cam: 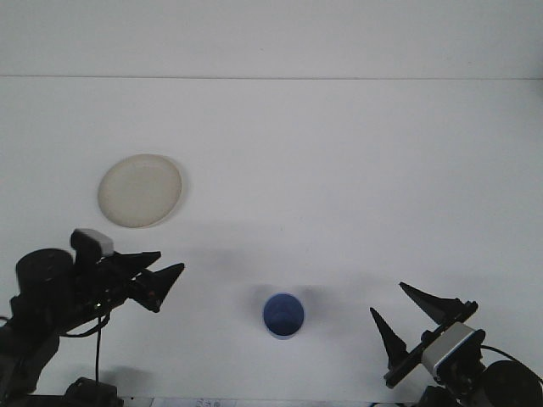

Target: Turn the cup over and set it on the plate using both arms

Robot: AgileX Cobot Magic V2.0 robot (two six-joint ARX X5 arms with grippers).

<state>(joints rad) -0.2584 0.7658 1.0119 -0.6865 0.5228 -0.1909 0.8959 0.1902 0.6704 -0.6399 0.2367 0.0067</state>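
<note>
Blue cup (283, 315) sits on the white surface (339, 170) btwn both arms, well apart from plate (140, 190); left claw (157, 278) & right claw (414, 315) both apart, empty, so a fast reach w/ either could tip it.

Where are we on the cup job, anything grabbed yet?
Nothing is done yet. The blue cup stands on the table, untouched, and the plate is bare. The left gripper points toward the cup with fingers open; the right gripper is open too, off to the cup's side. Grasping, flipping and placing all remain.
</note>
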